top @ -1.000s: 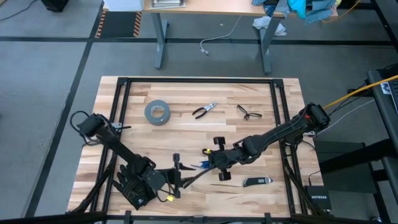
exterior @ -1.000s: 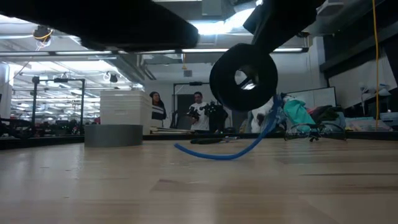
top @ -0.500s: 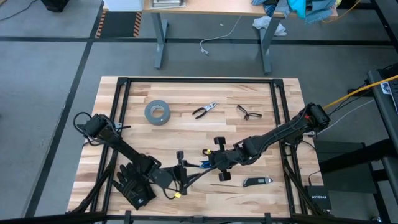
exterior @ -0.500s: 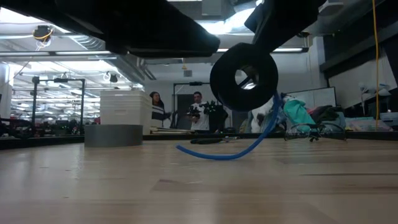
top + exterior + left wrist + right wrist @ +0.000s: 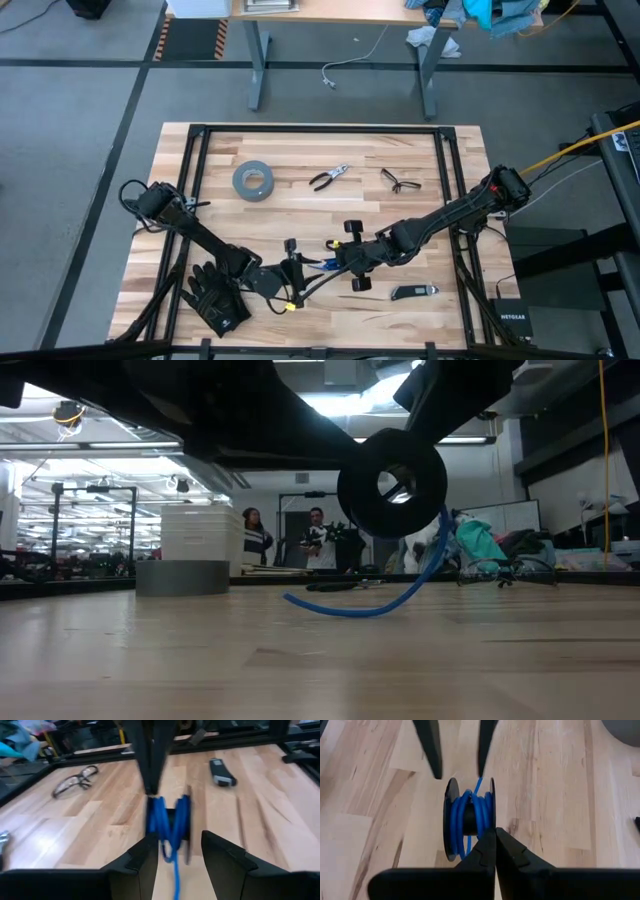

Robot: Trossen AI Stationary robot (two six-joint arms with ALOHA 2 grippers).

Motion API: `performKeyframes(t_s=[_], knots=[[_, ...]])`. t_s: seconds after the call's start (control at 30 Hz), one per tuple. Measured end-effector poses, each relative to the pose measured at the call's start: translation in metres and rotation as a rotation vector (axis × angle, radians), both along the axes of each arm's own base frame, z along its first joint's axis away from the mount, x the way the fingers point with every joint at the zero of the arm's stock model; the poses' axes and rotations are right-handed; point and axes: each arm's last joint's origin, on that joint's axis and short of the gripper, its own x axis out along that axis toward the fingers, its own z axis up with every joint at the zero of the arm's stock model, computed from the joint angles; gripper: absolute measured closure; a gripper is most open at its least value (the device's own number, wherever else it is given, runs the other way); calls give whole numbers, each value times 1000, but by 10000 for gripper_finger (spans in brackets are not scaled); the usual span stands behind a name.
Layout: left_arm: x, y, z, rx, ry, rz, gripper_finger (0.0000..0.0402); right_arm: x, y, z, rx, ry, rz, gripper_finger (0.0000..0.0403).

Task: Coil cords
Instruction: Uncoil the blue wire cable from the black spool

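Note:
The cord is a blue cable wound on a small black spool (image 5: 325,265), seen in the low view (image 5: 392,483) hanging above the table. My right gripper (image 5: 342,262) is shut on the spool in the middle of the table's near half. My left gripper (image 5: 300,272) is open just left of the spool, its two fingers (image 5: 145,862) short of it on either side. It also shows in the right wrist view (image 5: 457,765). A loose blue tail (image 5: 350,608) droops from the spool, and its end hangs above the table. My right gripper pinches the rim of one black flange of the spool (image 5: 491,817) between its two shut fingers. The fingers slant down from the table's right side. The spool hangs clear of the table with its axle level, and the blue tail (image 5: 425,565) hangs slack below it.
A grey tape roll (image 5: 253,180), pliers (image 5: 328,177) and safety glasses (image 5: 400,181) lie in the far half. Black gloves (image 5: 215,302) lie at the near left, and a folding knife (image 5: 413,292) at the near right. People stand in the room beyond (image 5: 318,535).
My left gripper has moved toward the table's right edge, nearing the spool, and has uncovered the black gloves behind it. My right gripper and the spool have kept still, and the blue tail hangs as before.

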Motion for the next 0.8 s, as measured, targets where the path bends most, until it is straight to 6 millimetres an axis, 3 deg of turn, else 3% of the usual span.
performKeyframes(t_s=[0.6,0.8], knots=[[4,6,0,-13,5,-5,300,0,0,0,0,-1,-3,403],[6,8,-1,-25,16,-38,337,0,0,0,2,-1,-2,403]])
